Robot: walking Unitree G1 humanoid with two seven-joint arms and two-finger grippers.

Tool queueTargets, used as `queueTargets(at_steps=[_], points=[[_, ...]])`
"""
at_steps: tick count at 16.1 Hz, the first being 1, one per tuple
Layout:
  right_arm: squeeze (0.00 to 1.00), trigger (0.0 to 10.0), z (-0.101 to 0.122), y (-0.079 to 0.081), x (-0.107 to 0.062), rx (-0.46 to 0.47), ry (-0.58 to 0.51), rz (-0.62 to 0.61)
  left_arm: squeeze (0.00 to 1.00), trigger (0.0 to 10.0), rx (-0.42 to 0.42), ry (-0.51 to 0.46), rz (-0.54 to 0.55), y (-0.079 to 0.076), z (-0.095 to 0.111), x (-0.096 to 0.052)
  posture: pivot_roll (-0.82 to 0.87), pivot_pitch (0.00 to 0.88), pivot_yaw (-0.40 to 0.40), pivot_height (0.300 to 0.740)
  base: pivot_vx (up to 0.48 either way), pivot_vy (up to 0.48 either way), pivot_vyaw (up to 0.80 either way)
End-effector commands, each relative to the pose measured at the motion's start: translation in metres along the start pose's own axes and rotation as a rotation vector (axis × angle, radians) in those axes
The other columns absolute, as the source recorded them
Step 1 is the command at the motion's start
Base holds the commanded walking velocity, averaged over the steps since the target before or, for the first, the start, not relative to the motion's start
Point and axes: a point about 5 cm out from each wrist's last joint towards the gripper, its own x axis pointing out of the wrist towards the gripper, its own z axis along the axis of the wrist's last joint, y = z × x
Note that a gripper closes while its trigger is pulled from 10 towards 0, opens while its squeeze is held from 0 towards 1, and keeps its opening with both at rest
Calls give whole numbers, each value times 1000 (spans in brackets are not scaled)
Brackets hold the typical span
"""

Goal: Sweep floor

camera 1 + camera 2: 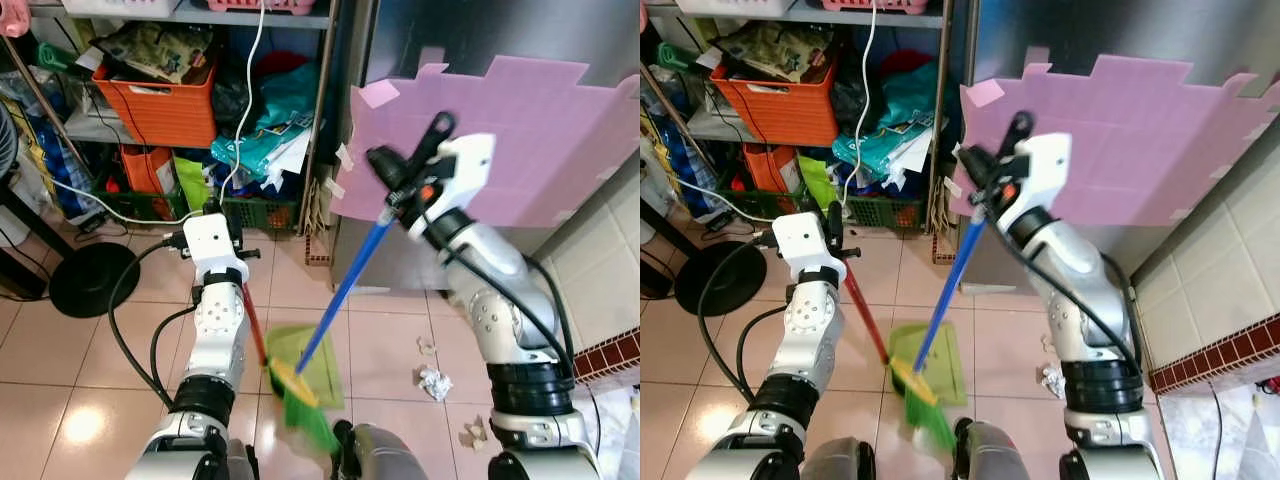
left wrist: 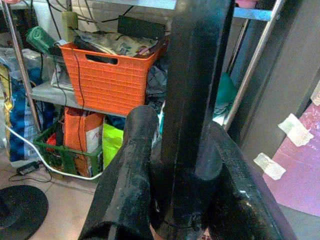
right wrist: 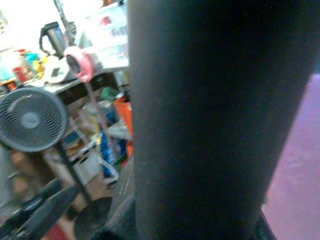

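Note:
My right gripper (image 1: 402, 172) is shut on the black top of a blue broom handle (image 1: 350, 285), held high in front of the pink panel. The handle slants down to the green and yellow bristles (image 1: 303, 402), which are blurred and rest at the near edge of the green dustpan (image 1: 312, 360). My left gripper (image 1: 213, 213) is shut on the dustpan's handle (image 2: 195, 100), whose red shaft (image 1: 254, 325) runs down to the pan on the tiled floor. Crumpled paper scraps (image 1: 435, 382) lie on the floor to the right of the pan.
A cluttered metal shelf with an orange basket (image 1: 165, 100) stands straight ahead. A black round stand base (image 1: 92, 280) and cables lie at the left. A pink foam sheet (image 1: 500, 140) covers a steel cabinet front at the right, beside a tiled wall (image 1: 600, 250).

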Motion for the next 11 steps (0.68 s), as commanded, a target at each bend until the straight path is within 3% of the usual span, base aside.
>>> queueTargets(at_steps=[1,3,7,11], points=[[0,10000,21,-5,4,-91,-116,-54,0,10000,-24,-21,-18,-7,5,2,-85,131,-33,740,0,0,0],[0,10000,39,-19,3,-278,-176,-172,0,10000,-30,-29,-91,-13,9,2,-85,133,-29,740,0,0,0],[0,10000,53,-30,0,-377,-222,-261,0,10000,-47,-36,-186,-21,14,0,-80,135,-24,740,0,0,0],[0,10000,48,-41,-7,-453,-204,-365,0,10000,-48,-21,-230,-18,13,-7,-77,121,-8,740,0,0,0]])
